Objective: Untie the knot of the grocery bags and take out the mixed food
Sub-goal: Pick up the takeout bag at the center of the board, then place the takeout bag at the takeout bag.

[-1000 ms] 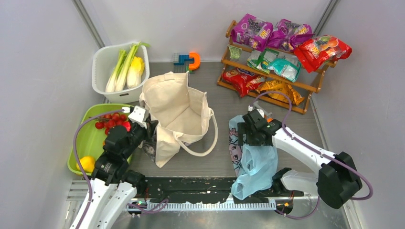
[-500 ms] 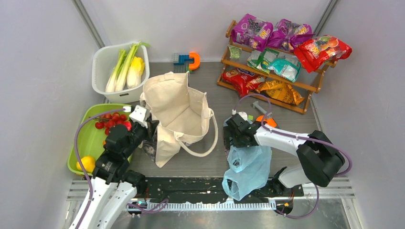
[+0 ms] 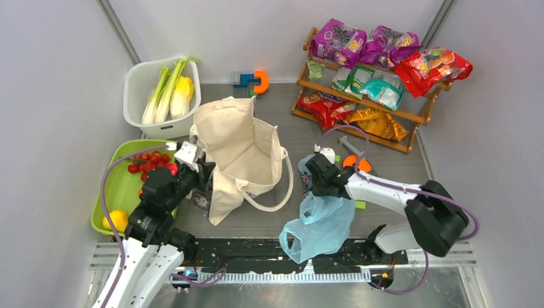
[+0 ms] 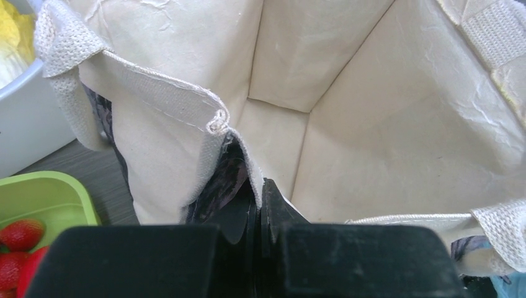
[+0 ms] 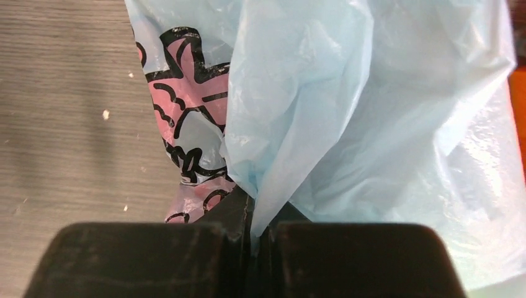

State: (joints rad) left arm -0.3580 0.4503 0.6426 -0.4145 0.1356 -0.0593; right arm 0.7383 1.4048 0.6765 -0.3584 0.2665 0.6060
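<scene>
Blue bag point(image 3: 319, 226) droops from my right gripper point(image 5: 251, 218), which is clenched on a fold of its plastic. The bag trails toward the near edge of the table point(image 3: 301, 131), and one handle loop hangs open at its low end. The tote point(image 3: 238, 144) stands open mid-table, and my left gripper point(image 4: 257, 202) is pinched tight on its side wall. Stalks point(image 3: 161, 95) lie in the white tub point(image 3: 131, 96), red fruit point(image 3: 151, 163) in the green tray point(image 3: 119, 186), and snack packets point(image 3: 327, 108) on the rack point(image 3: 385, 143).
</scene>
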